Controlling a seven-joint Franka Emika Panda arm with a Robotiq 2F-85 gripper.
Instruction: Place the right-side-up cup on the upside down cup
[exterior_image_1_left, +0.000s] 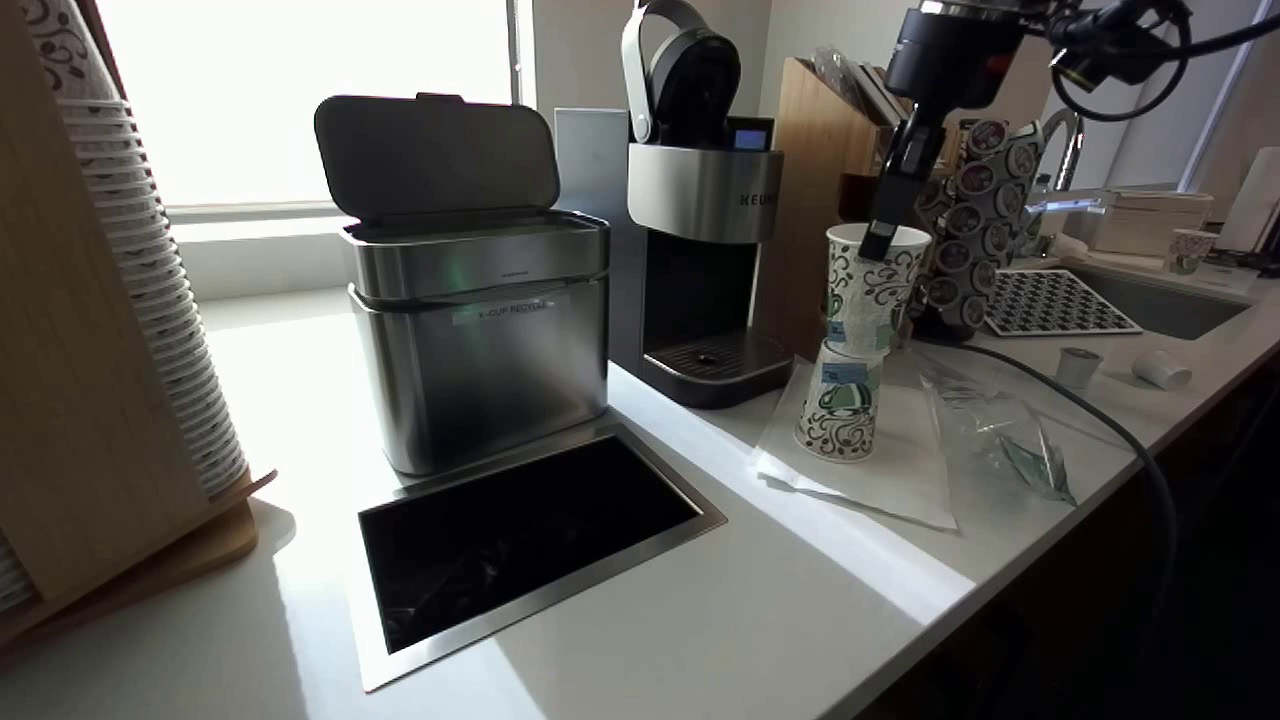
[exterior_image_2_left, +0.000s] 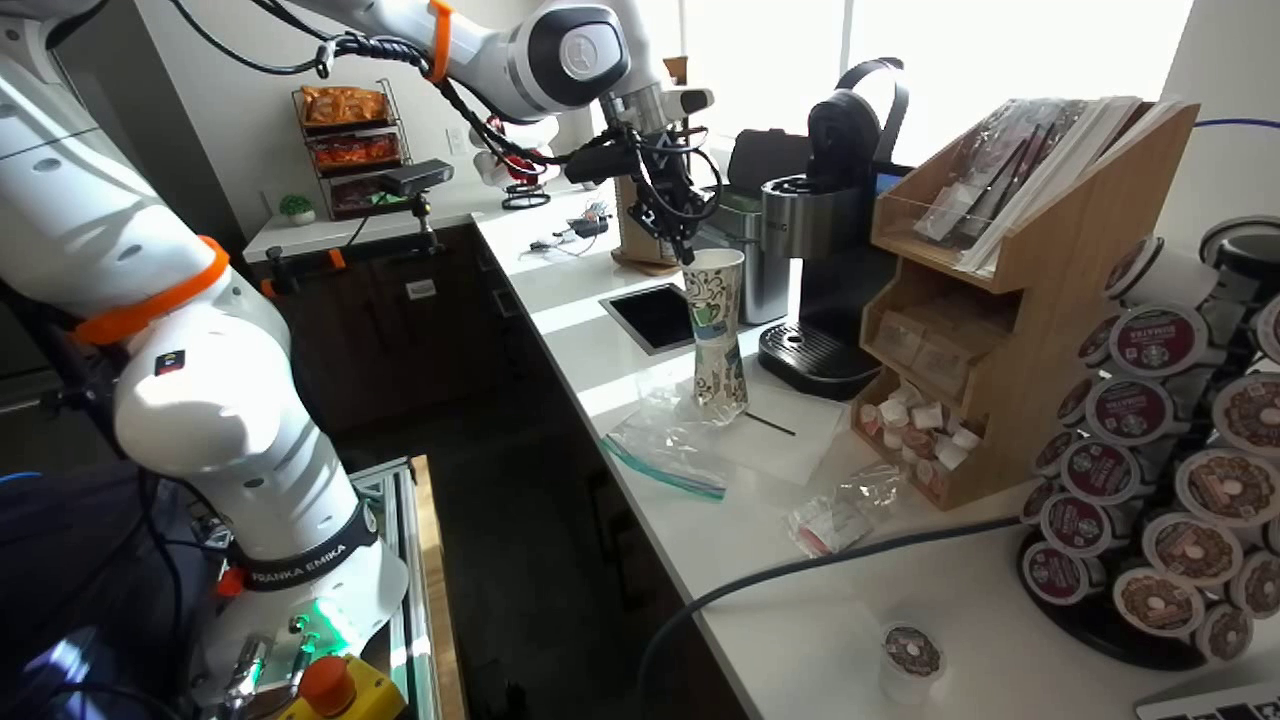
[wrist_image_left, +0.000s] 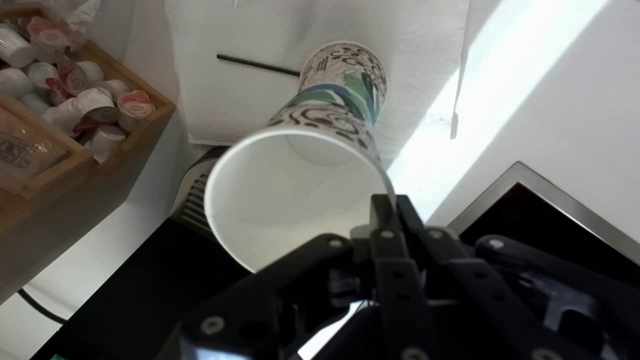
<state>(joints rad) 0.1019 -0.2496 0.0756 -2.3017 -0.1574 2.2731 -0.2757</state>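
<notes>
Beneath a bright window (exterior_image_1_left: 310, 90), a pale surface (exterior_image_1_left: 720, 590) carries a steel bin (exterior_image_1_left: 490, 360), its lid raised, behind a metal-framed opening (exterior_image_1_left: 540, 597). Next to the bin stands a coffee machine (exterior_image_1_left: 705, 190), then a wooden organizer (exterior_image_2_left: 1080, 360) and a round rack of coffee pods (exterior_image_2_left: 1130, 410); in an exterior view a sink (exterior_image_1_left: 1185, 305) lies farther along. Near the front edge a white sheet (exterior_image_1_left: 915, 480) is spread out, with a thin dark stick (wrist_image_left: 257, 65) on it and a clear plastic bag (exterior_image_2_left: 670, 455) at its side.

The hand (wrist_image_left: 395, 200) reaches down from above, its two fingers (wrist_image_left: 384, 212) pinching the wall of the right-side-up cup (wrist_image_left: 295, 195) at the rim, one inside and one outside. Most of that cup is below the grip, its narrow end meeting the upturned base of the upside down cup (exterior_image_1_left: 842, 415), which stands on the sheet. How much weight the hand bears cannot be told.

The right-side-up cup is white, with dark curling print, some green and a blue patch near its base; inside it is plain white. The lower cup shows similar swirls, a green shape and a blue patch close to its top.
</notes>
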